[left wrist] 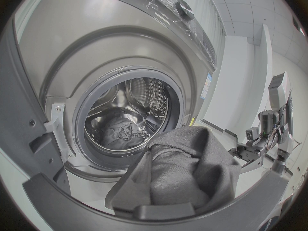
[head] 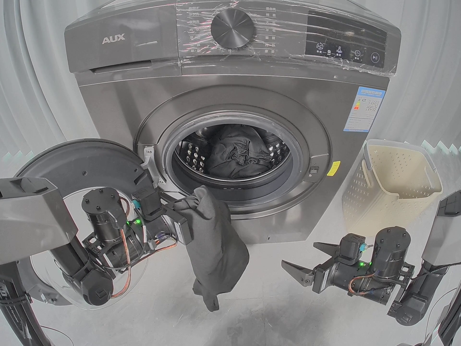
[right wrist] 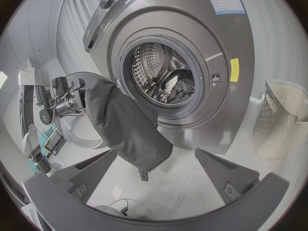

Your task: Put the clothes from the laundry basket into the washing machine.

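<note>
The dark grey garment point(head: 213, 246) hangs limp from the left gripper point(head: 186, 217), which is clenched on its top fold. The soft cloth buries the fingertips. Its long axis is vertical and its narrow tail points down, just before the washing machine point(head: 269, 102)'s open port. Another dark bundle point(head: 237, 152) lies in the perforated steel drum point(head: 192, 154). The right gripper point(head: 307, 260) hovers with its jaws spread wide, near the cream laundry basket point(head: 394, 188).

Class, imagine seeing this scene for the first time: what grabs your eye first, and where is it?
The dark grey garment stands out most, dangling from the left gripper at the lower rim of the open washing machine. Next come the dark bundle already lying inside the drum, and the cream laundry basket on the floor right of the machine.
</note>
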{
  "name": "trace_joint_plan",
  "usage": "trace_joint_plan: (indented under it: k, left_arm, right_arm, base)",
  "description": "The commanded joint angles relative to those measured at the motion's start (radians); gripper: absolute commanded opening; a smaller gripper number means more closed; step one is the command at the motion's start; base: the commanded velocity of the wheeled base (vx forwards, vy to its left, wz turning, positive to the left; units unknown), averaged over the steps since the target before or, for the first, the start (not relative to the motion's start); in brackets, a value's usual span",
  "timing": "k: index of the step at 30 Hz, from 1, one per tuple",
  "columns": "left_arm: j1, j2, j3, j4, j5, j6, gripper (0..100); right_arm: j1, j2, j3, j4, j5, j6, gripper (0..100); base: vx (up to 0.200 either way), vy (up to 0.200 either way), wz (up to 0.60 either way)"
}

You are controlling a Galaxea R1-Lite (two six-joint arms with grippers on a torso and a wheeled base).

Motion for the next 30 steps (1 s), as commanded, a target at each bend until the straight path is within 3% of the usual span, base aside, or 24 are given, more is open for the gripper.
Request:
trace_joint_plan:
  k: [1,8,14,17,30]
  left_arm:
    - [-0.007,0.017,-0.002,-0.001,0.017,0.022,0]
    - [-0.02,0.017,-0.001,-0.001,0.031,0.028,0]
    - [-0.086,0.034,0.002,-0.001,0.032,0.018,0]
    - [-0.102,0.043,-0.016,-0.001,0.032,0.012,0]
    - [-0.086,0.325,-0.461,0.055,0.065,0.013,0]
  right_arm:
    - [0.01,0.007,0.003,0.0,-0.002,0.0,100]
    - [0.019,0.008,0.011,0.0,-0.002,0.002,100]
    - [0.041,-0.001,0.014,-0.002,-0.003,0.002,100]
    - [0.045,-0.004,0.017,-0.002,-0.003,0.002,100]
    - [0.055,-0.026,0.023,-0.002,-0.003,0.0,100]
  base:
    - [0.0,0.0,0.0]
    - [0.086,0.0,0.0]
    - [0.2,0.0,0.0]
    - [0.0,0.0,0.0]
    - [0.0,0.0,0.0]
